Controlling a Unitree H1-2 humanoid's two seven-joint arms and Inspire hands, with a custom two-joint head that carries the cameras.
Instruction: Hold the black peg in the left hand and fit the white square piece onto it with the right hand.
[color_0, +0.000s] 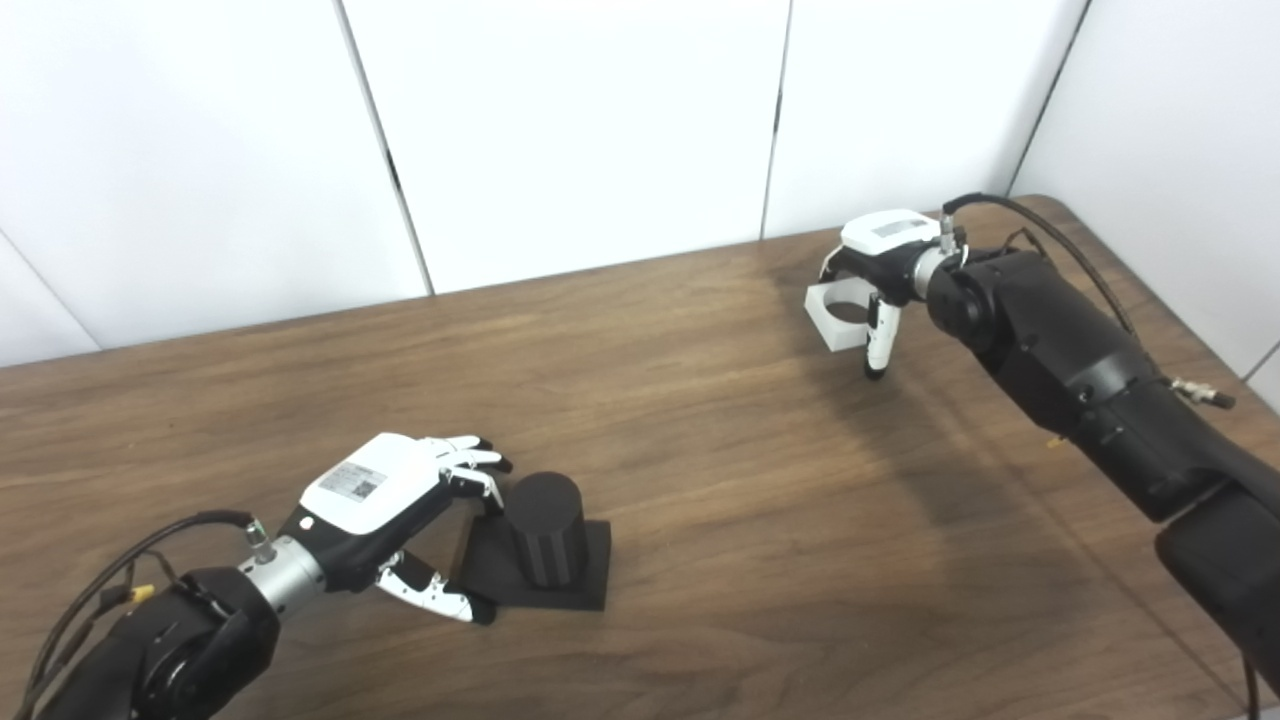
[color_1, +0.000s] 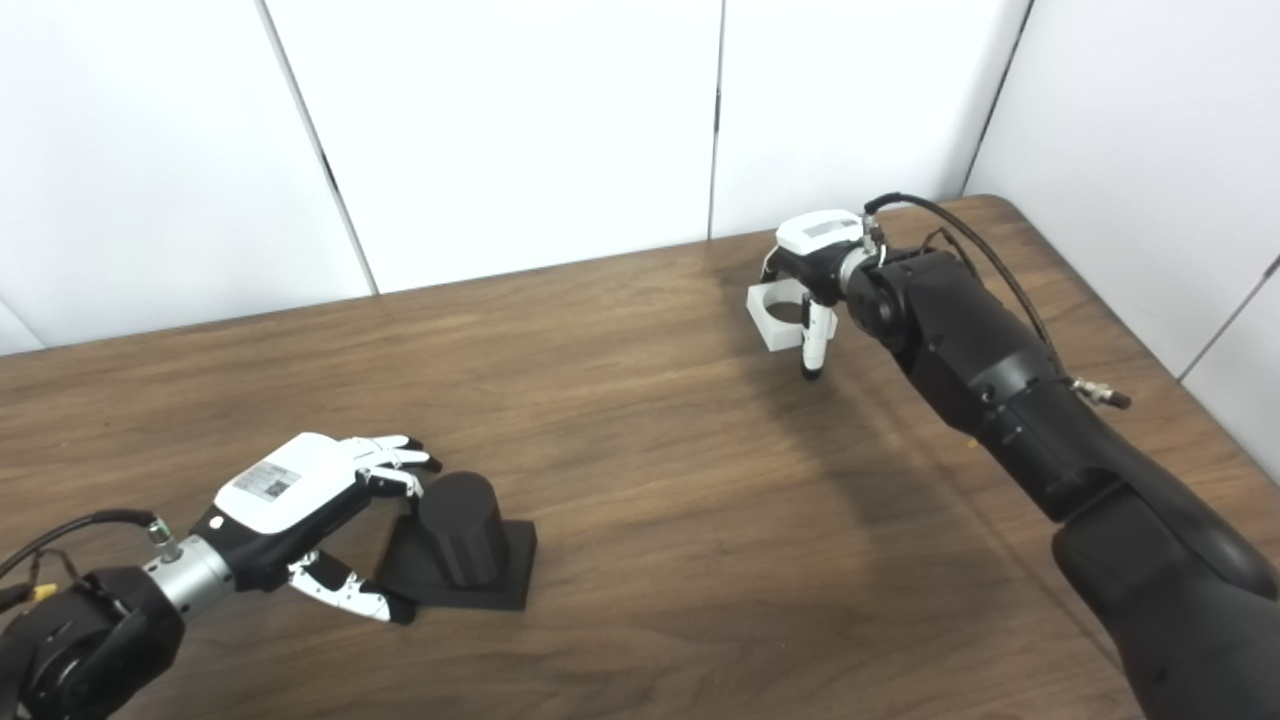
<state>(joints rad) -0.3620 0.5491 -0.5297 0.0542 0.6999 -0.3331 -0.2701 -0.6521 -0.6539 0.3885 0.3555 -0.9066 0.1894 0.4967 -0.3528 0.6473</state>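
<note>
Wide brown wooden surface (color_0: 700, 430) separates your hands: left hand (color_0: 400, 500) cupped loosely beside the black cylindrical peg (color_0: 547, 540), right hand (color_0: 880, 265) closing around the white square piece (color_0: 835, 315) near the far edge.

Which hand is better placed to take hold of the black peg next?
Left. The left hand is open right beside the black peg, fingers at its side. The right hand is far across the table, at the white square piece.

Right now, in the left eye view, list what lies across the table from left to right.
Left robot hand → black peg standing on its flat black base → bare stretch of wooden table → white square piece → right robot hand, which is over that piece.
</note>
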